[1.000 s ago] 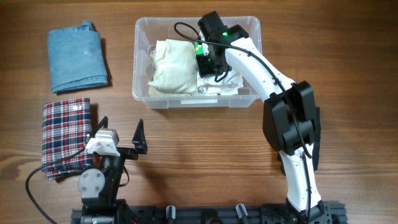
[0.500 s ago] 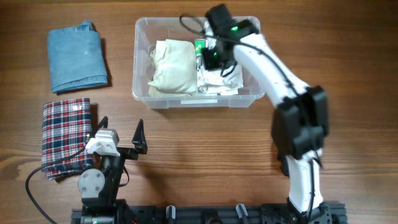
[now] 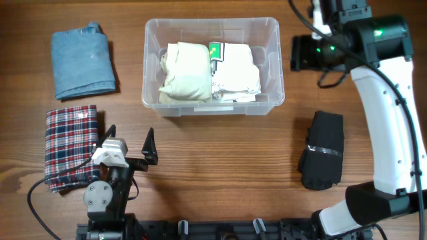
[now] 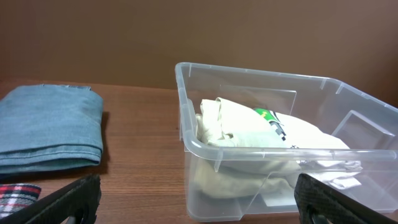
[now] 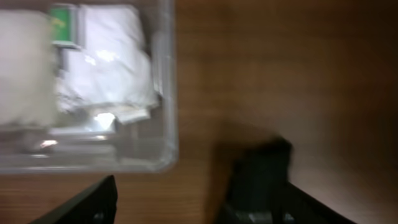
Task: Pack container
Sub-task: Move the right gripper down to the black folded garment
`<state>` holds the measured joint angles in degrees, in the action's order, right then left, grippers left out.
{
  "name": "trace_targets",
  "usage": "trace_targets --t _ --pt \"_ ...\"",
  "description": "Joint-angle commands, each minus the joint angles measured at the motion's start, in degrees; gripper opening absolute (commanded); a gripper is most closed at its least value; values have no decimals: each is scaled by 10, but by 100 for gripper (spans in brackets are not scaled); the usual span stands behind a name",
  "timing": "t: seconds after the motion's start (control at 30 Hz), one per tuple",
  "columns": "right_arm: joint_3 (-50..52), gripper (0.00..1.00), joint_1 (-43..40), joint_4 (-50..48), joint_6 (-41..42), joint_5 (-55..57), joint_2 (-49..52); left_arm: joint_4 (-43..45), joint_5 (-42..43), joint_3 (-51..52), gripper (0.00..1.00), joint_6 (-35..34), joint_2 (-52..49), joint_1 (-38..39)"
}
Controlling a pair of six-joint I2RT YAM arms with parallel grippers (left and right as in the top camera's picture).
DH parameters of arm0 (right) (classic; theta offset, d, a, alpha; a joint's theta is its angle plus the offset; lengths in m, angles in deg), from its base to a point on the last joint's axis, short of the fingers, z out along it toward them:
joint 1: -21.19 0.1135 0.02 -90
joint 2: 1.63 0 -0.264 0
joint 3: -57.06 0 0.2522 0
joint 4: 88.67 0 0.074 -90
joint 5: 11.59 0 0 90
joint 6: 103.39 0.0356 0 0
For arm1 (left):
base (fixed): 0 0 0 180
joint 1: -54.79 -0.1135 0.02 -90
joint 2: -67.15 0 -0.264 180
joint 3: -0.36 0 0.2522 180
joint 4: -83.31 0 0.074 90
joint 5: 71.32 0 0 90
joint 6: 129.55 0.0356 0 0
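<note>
The clear container (image 3: 211, 23) stands at the back middle of the table. A cream folded garment (image 3: 183, 73) lies in its left half and a white one (image 3: 237, 72) with a green tag in its right half. My right gripper (image 3: 297, 53) hovers just right of the container, open and empty. In the right wrist view the gripper (image 5: 199, 211) shows blurred over bare wood, with the container's wall (image 5: 168, 93) at left. My left gripper (image 3: 128, 141) rests open at the front left. In the left wrist view it (image 4: 199, 205) faces the container (image 4: 249, 155).
A folded blue denim garment (image 3: 81, 61) lies at the back left. A plaid folded garment (image 3: 70, 147) sits beside my left gripper. A black folded garment (image 3: 322, 159) lies at the right front, also in the right wrist view (image 5: 261, 171).
My right gripper has opened, let go of the white garment in the container, risen out and swung to the right. The black garment now shows. The left arm is still.
</note>
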<state>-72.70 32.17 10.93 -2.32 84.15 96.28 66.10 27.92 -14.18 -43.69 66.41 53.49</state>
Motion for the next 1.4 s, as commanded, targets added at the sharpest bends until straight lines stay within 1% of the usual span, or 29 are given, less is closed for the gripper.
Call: trace_targets --t 0.0,0.07,0.17,0.3,0.37,0.43,0.5,0.53,0.63,0.67,0.7,0.73,0.9,1.1,1.37 --pt "3 82 -48 44 48 78 -16 0 -3 5 100 7 5 -4" --pt "16 84 -78 63 56 77 -17 0 -3 5 100 7 5 -4" --pt "58 85 -108 63 56 53 -18 0 -3 5 100 7 5 -4" --pt "152 85 -125 52 71 49 -18 0 -3 5 100 7 4 -4" --pt "198 84 -125 30 70 20 -18 0 -3 5 100 7 4 -4" --pt "234 79 -125 1 63 -21 -18 0 -3 5 100 7 4 -4" --pt "275 66 -125 -29 59 -33 -18 0 -3 5 100 7 4 -4" --pt "302 52 -125 -44 59 -33 -18 0 -3 5 100 7 4 -4" --pt "358 31 -125 -68 70 -33 -18 0 -3 5 100 7 4 -4" --pt "371 22 -125 -72 72 -33 -18 0 -3 5 100 7 4 -4" --pt "379 8 -125 -75 76 -33 -18 0 -3 5 100 7 4 -4" --pt "386 4 -125 -76 81 -33 -18 0 -3 5 100 7 4 -4" --pt "430 4 -125 -90 91 -33 -18 0 -3 5 100 7 4 -4" --pt "489 4 -126 -152 121 -31 -18 0 -3 5 100 7 4 -4" --pt "500 4 -126 -165 136 -16 -18 0 -3 5 100 7 4 -4"
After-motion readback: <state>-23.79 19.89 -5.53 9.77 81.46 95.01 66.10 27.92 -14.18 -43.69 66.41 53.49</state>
